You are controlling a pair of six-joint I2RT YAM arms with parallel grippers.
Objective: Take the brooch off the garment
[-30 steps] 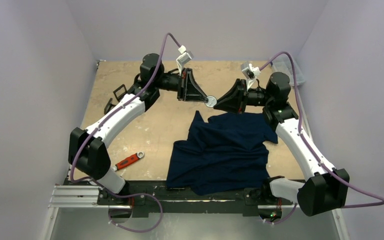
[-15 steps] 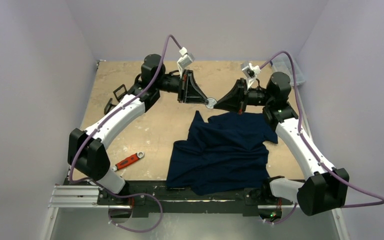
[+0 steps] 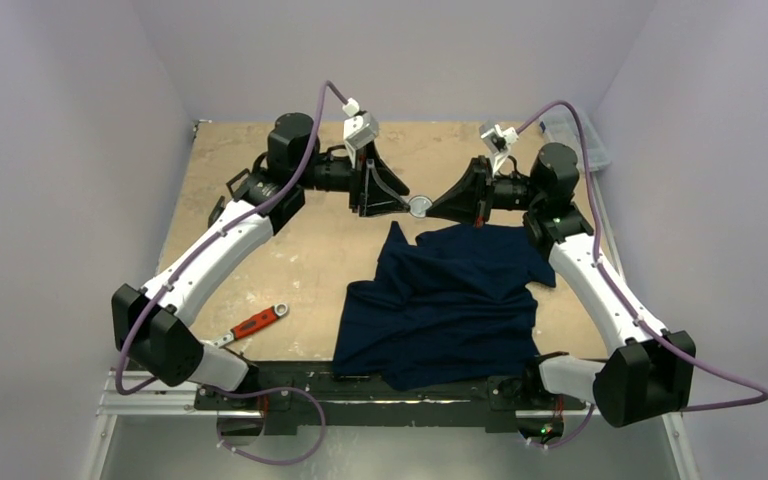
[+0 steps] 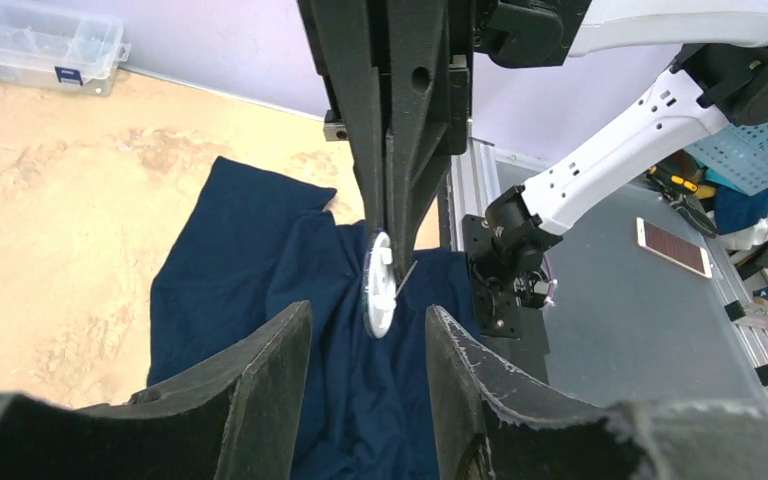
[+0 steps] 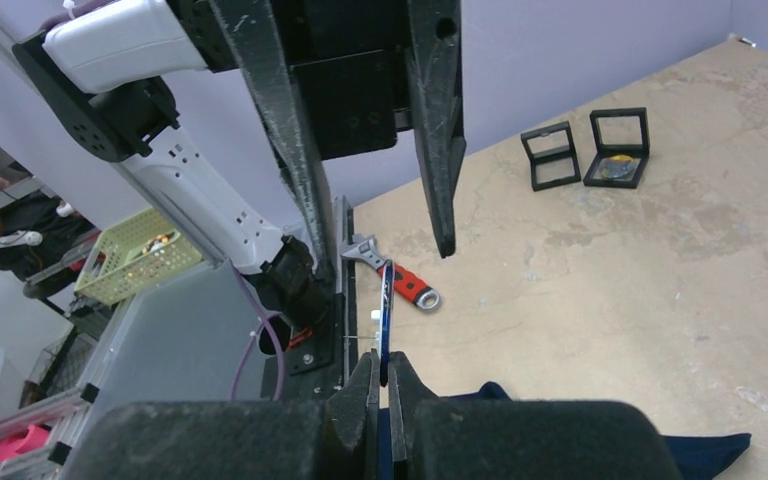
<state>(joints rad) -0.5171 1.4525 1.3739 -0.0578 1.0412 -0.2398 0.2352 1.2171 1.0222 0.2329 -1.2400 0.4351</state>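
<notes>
While the right claw (image 5: 384, 372) pinches the brooch (image 4: 378, 290) by its rim, fingers pressed shut on the thin disc, the left claw (image 4: 367, 308) faces it tip to tip with its fingers spread apart. The brooch sits just past the left claw's fingertips, in line with the gap between them and touching neither. A thin pin juts from its back.

The garment (image 3: 440, 300) lies crumpled on the table (image 3: 260, 250), below the two claws and on the side toward the arm bases. The brooch hangs above the cloth's far edge and appears to be clear of it.

On the left claw's side, well apart and down near the bases, a red-handled wrench (image 3: 257, 322) rests on the bare board. In the right wrist view it shows directly behind the brooch.

Two small black frame cases (image 5: 620, 148) stand side by side on the table past the left claw's wrist. A clear plastic compartment box (image 4: 40, 45) sits behind the right claw's arm, at the far corner by the wall.
</notes>
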